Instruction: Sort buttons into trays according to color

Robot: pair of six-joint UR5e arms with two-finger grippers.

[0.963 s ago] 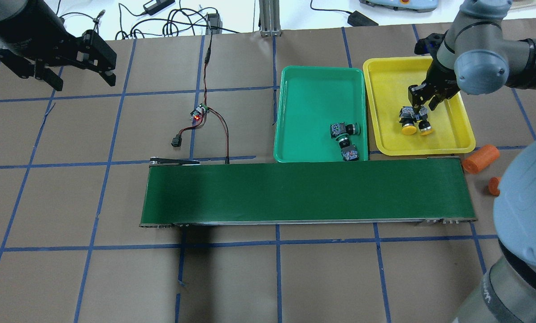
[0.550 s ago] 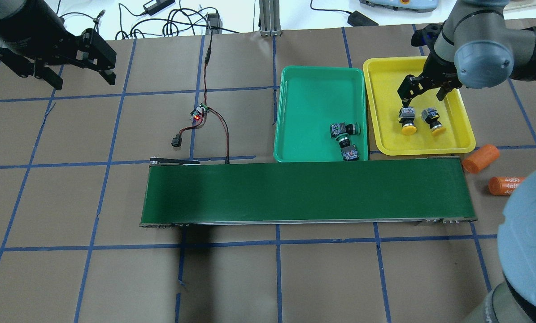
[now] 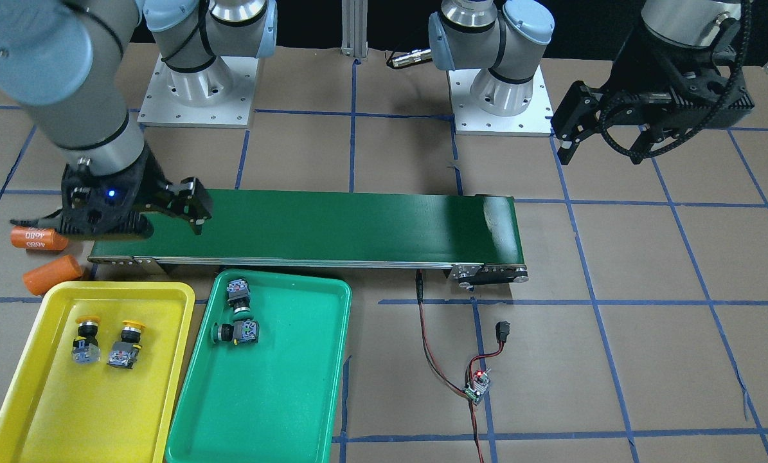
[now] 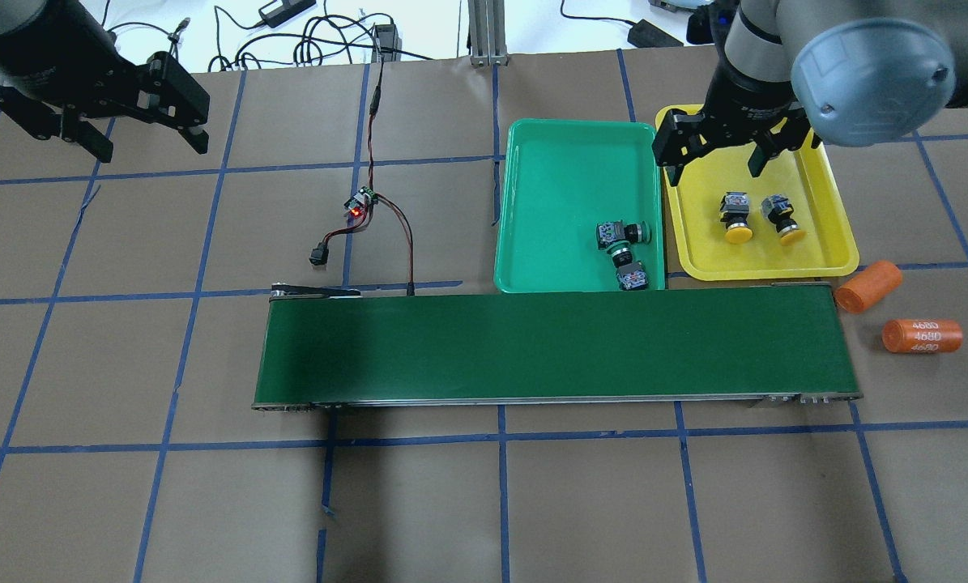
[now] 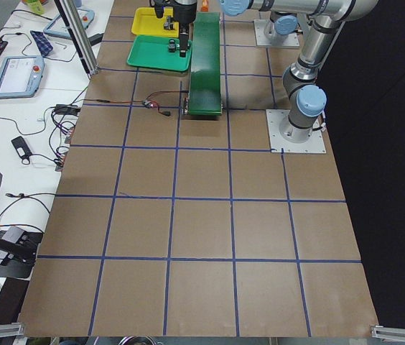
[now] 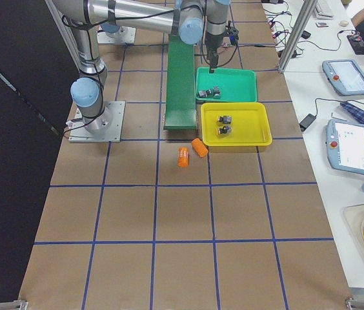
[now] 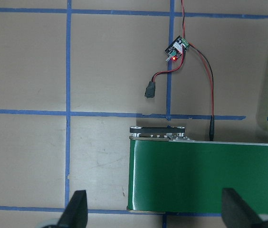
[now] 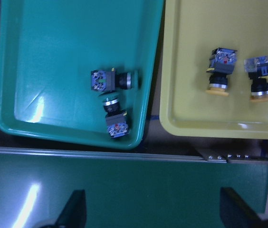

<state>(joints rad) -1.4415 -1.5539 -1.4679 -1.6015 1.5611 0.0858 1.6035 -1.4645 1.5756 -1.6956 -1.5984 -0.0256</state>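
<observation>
conveyor belt (image 4: pixel 556 346) | orange cylinders (image 4: pixel 868 287) (image 4: pixel 922 336) | wired board (image 4: pixel 361 203)

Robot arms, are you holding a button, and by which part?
Nothing is held. The left gripper and right gripper both show open, empty jaws.

Two yellow mushroom-capped push-button switches (image 4: pixel 735 217) lie side by side, apart, in the shallow yellow plastic tray (image 4: pixel 698 170). Two green-capped switches (image 4: pixel 620 234) lie close together at right angles near a corner of the green plastic tray (image 4: pixel 565 178).
</observation>
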